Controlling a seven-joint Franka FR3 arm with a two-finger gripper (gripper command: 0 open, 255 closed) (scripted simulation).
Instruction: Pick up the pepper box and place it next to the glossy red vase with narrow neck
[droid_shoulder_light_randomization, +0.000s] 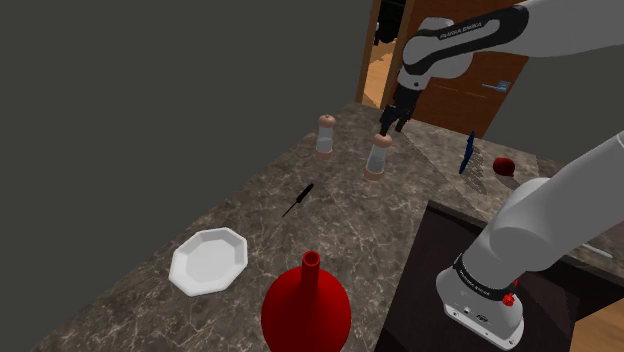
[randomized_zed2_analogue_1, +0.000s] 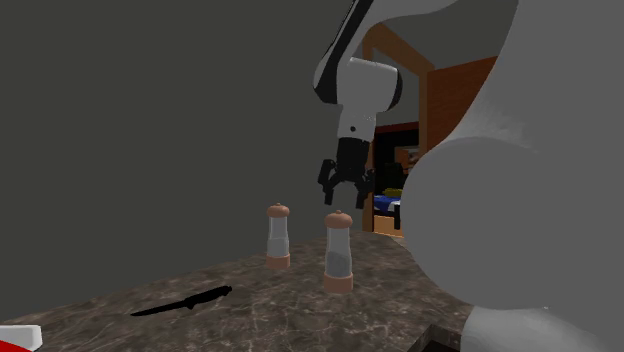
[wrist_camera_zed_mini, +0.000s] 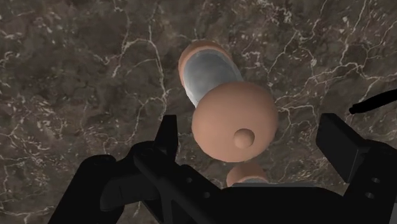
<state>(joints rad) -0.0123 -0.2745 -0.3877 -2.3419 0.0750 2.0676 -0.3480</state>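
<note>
— Dark stone worktop (droid_shoulder_light_randomization: 350, 215), I see. Where is the pepper box?
— The pepper box (droid_shoulder_light_randomization: 379, 155) stands up straight near the worktop's far end, by the brown door (droid_shoulder_light_randomization: 465, 100). A second shaker (droid_shoulder_light_randomization: 325, 135) just like it stands near it.
— And the fingers?
— The fingers (wrist_camera_zed_mini: 343, 146) hang right over its round top. They are wide apart and touch nothing.
— The red vase?
— The red vase (droid_shoulder_light_randomization: 305, 310) is at the near edge, well apart from it, near a white plate (droid_shoulder_light_randomization: 208, 262).

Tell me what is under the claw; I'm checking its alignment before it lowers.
Under the open black claw stands a clear-bodied pepper mill with a tan knobbed cap, upright on the dark marble counter. Its cap and body cover most of its base.
</note>
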